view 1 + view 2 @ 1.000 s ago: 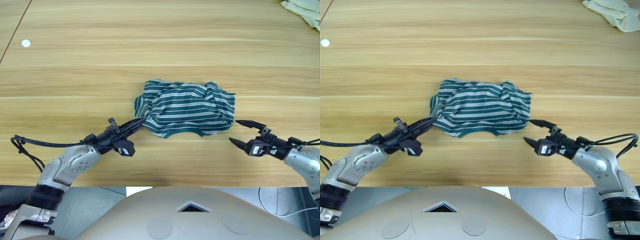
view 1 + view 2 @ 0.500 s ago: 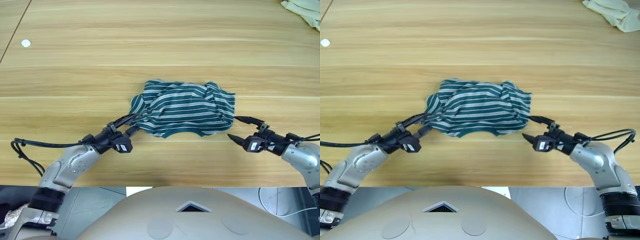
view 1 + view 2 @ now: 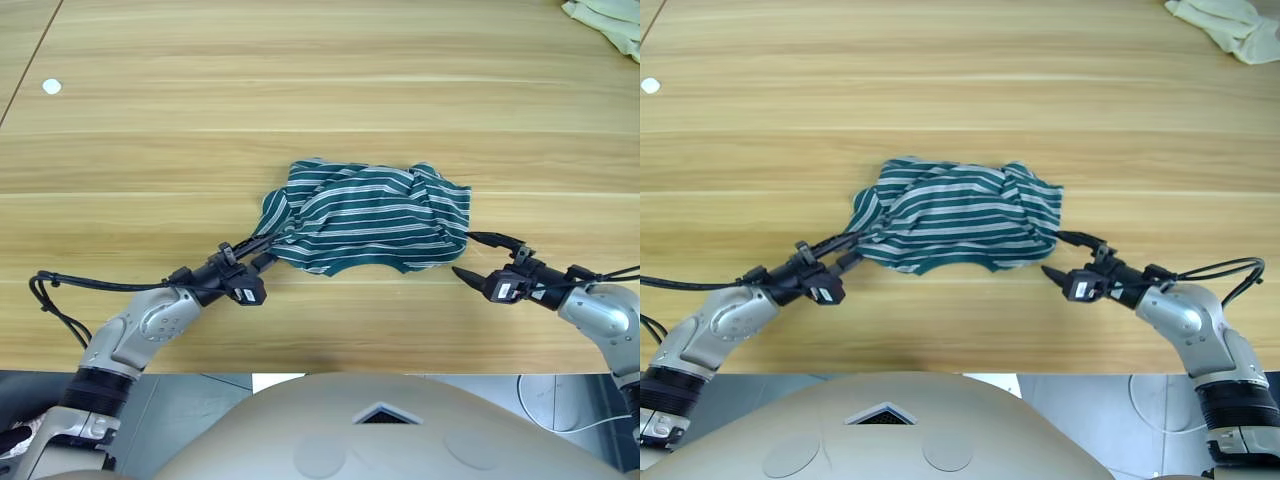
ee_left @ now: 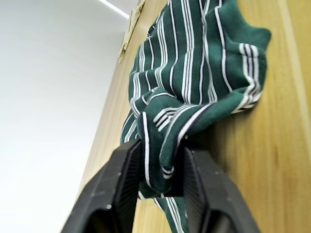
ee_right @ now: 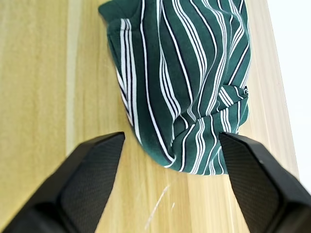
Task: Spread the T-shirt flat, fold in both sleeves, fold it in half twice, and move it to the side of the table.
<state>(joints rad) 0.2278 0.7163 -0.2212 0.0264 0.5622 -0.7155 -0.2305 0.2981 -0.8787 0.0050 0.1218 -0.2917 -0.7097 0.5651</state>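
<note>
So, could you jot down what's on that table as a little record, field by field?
Surface: wooden table
Garment: green striped T-shirt, bunched in a heap, not spread flat
Left gripper: shut on a fold at the shirt's left edge
Right gripper: open, by the shirt's right edge, holding nothing
Elsewhere: pale cloth at the far right corner; white dot far left

Prob. a lab/test rm: long wood-grain table (image 3: 300, 100), bare white wall (image 4: 39, 97), grey tiled floor (image 3: 195, 390).
</note>
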